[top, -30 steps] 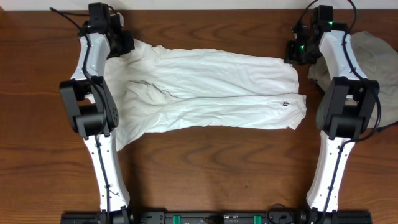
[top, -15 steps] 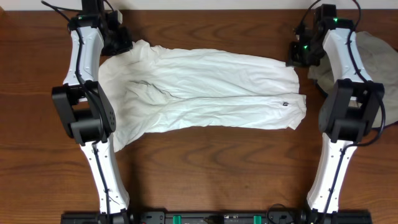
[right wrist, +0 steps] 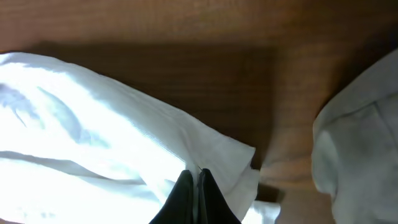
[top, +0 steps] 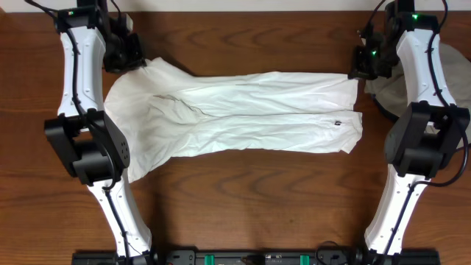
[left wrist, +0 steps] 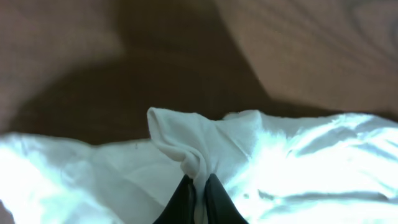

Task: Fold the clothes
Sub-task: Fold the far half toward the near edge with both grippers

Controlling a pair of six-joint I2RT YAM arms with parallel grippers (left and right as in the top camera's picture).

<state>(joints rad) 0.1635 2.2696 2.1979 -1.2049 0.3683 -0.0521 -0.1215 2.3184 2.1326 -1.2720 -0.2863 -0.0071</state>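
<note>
left gripper point(top: 141, 62) is clamped tight on the far left corner of the white t-shirt point(top: 243, 110) — on my left wrist feed the two dark fingertips point(left wrist: 186, 196) sit pressed together with a bunched tuft of white cloth pinched between them, raised a little off the wood. right gripper point(top: 358, 73) is closed the same way on the far right corner of that shirt; on the right wrist feed its fingers meet over the thin folded edge of the fabric.

the shirt lies crosswise on the wooden table point(top: 257, 199), stretched from one gripper to the other along its far edge, with the rest resting flat and creased between the two arms. its left end spreads wider and reaches back towards the left arm's base. i can make out no lettering on the side facing up, only a small dark mark point(top: 337, 123) near the right end.

a grey-beige shirt point(top: 458, 73) sits crumpled at the right edge of the table, partly behind the right arm point(top: 419, 66) and just beside the white shirt's right end — whether the two touch i cannot tell.
</note>
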